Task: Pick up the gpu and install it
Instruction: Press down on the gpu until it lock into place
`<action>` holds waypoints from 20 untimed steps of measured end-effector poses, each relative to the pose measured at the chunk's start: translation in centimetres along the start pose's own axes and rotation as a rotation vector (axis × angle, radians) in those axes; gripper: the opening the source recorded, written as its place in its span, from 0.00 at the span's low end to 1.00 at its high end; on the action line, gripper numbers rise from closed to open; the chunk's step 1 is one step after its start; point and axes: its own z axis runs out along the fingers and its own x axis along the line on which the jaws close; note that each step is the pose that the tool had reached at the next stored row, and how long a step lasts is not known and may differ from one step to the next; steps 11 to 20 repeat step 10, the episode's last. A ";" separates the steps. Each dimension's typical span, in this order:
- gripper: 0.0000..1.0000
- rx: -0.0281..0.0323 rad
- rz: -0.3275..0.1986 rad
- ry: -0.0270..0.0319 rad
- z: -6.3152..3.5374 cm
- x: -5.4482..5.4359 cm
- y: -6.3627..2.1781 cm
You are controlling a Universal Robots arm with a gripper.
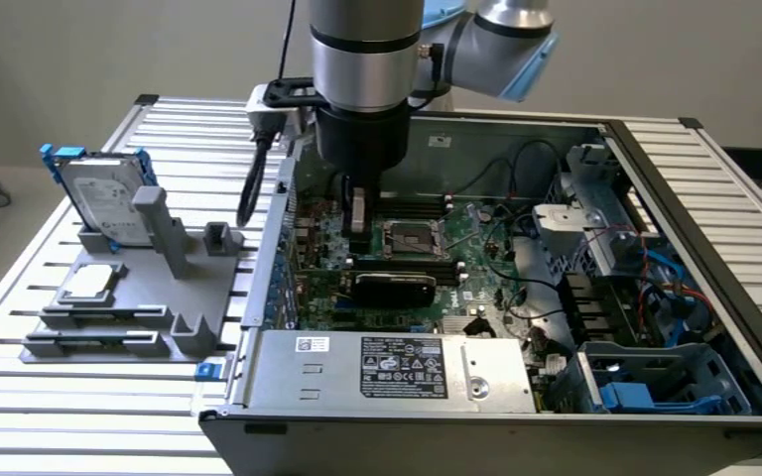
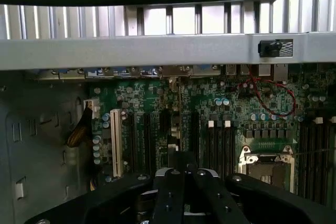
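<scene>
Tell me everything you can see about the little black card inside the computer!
The small black card with rounded corners stands on its edge on the green motherboard in the open grey computer case. Its dark, slightly shiny plastic-looking face points toward the silver power supply box. It sits just in front of the square processor socket. The claw is above and apart from it.

No wording can be made out anywhere. The power supply [image 1: 388,372] carries a black label [image 1: 403,368] and a small white sticker [image 1: 313,344], both with print too fine to read. The hard drive [image 1: 100,203] in the stand has a pale label, equally illegible
</scene>
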 end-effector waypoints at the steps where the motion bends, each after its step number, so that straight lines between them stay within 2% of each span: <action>1: 0.11 0.0017 0.000 -0.0001 0.00 0.0 -0.15; 20: 0.11 0.0017 0.000 -0.0003 -0.13 0.0 -0.23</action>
